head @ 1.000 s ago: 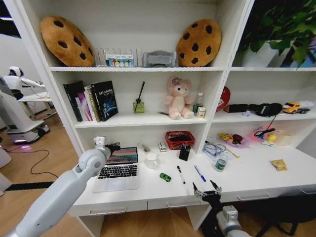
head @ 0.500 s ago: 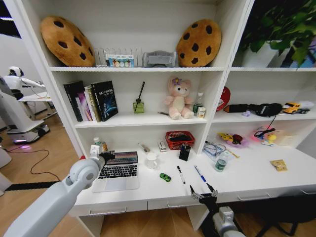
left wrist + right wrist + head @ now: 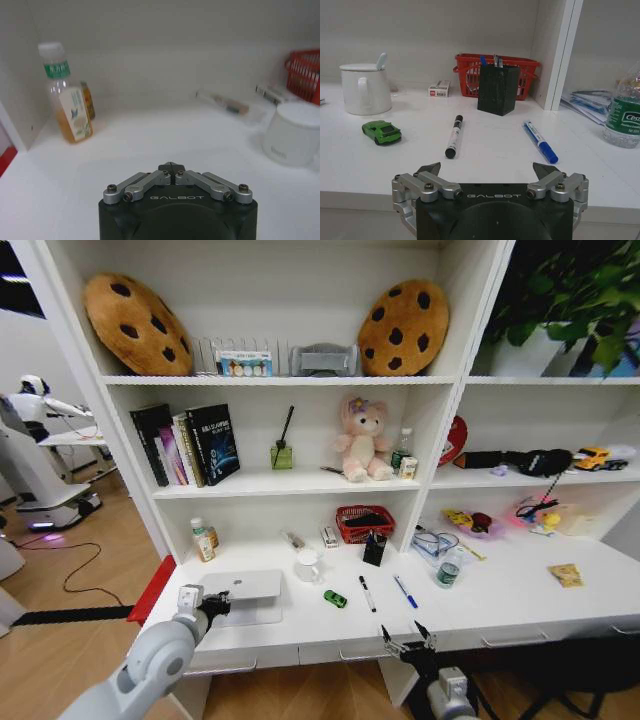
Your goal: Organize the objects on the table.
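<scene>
Head view: I see the laptop (image 3: 243, 592) lying nearly closed on the left part of the white bench (image 3: 500, 605). My left pincer (image 3: 212, 606) sits at the laptop's near-left corner; whether it touches I cannot tell. The green toy car (image 3: 335, 598) lies to the right of the laptop, then the black pen (image 3: 366, 593) and the blue pen (image 3: 405, 591), side by side and apart. The green-labelled bottle (image 3: 447, 570) stands farther right. My right pincer (image 3: 408, 642) hangs at the bench's near edge, just this side of the two pens.

Left wrist view: left pincer (image 3: 172, 172) fingers drawn together, nothing between them. A white surface spreads ahead; a juice bottle (image 3: 66, 101) stands far off by the wall, a white mug (image 3: 294, 133) toward the other side.

Right wrist view: right pincer (image 3: 488, 172) fingers spread apart, empty. Black pen (image 3: 453, 136) straight ahead, blue pen (image 3: 540, 141) and toy car (image 3: 382, 132) flanking it, black pen holder (image 3: 498, 90) and red basket (image 3: 470, 75) beyond.
</scene>
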{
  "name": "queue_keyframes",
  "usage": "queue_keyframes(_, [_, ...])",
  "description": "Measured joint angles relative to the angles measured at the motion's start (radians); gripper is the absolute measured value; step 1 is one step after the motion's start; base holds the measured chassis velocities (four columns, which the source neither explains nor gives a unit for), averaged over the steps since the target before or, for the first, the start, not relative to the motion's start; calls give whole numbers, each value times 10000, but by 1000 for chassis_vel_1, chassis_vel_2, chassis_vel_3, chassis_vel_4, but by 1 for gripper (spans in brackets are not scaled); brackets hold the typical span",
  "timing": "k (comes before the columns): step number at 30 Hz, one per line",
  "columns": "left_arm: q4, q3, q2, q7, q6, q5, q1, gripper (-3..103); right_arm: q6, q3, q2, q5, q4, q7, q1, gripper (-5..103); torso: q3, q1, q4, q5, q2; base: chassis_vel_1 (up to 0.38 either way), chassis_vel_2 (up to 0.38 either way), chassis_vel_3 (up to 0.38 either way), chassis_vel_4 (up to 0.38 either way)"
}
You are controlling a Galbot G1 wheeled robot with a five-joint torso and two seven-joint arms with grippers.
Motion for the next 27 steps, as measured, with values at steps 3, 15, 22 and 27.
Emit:
queue_keyframes(3, [663,-389,-647,1073,-1974,1441,-555,0,-9,73,-76,145,110,3,77,100,1,3,-6,0,-1,0,0,0,0])
queue_keyframes(15, [930,-3565,-1800,3362,-5170,2925,2235,38,-309,548,-229,608,1476,334,-178,100,0,2,4,-1,-1,0,0,0,0])
queue_keyframes(22, [-22,-4803,-3080,4891,-6723,3409,5428,65,-828,696,-529,775,2171,779,-220,100,-1,0,7,3,0,0,0,0,0])
queue_keyframes(27, [-898,-5101,-4072,5071,-7275,3452,6958,81,-1049,574,-782,637,2319,992,-191,100,-1,0,3,4,1,0,0,0,0])
